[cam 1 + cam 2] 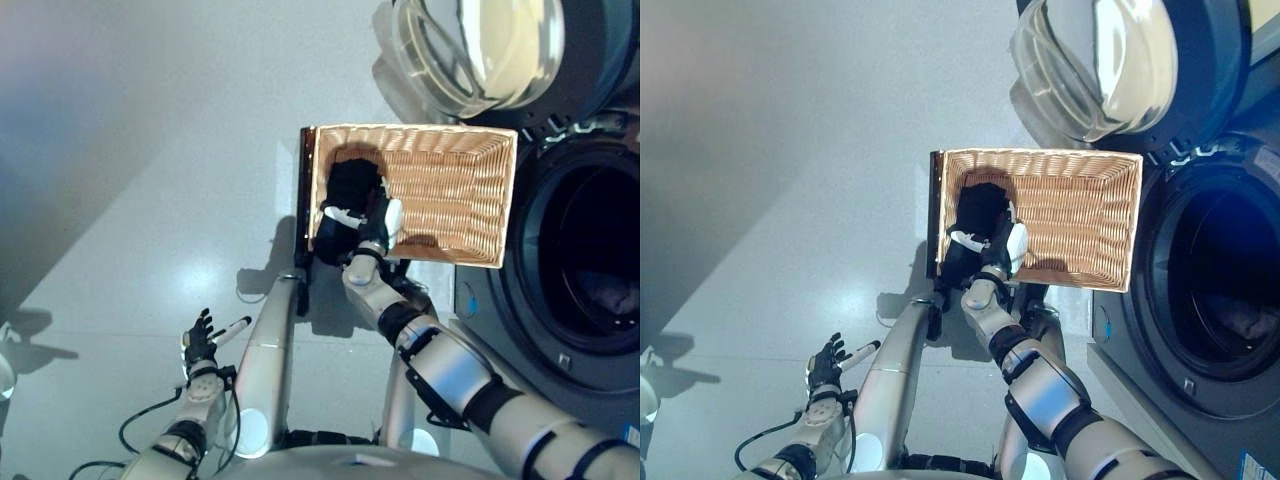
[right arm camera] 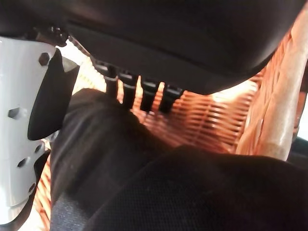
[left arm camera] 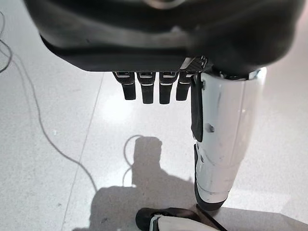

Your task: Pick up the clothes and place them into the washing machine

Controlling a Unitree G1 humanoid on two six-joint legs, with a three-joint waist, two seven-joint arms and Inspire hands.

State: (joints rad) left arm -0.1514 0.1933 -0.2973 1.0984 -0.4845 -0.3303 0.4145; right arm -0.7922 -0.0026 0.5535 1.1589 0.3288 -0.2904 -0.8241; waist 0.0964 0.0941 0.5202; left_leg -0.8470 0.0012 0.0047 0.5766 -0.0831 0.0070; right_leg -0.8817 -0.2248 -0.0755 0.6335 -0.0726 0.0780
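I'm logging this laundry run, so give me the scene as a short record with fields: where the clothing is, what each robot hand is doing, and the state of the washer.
clothing: black garment inside the wicker basket, at its left end
basket: raised on a dark stand beside the washing machine
right robot hand: reaching into the basket on the garment; its grip cannot be confirmed
left robot hand: idle, well above the floor, fingers straight, holding nothing
washer door: swung open
drum: open and dark, something pale inside, too dim to identify
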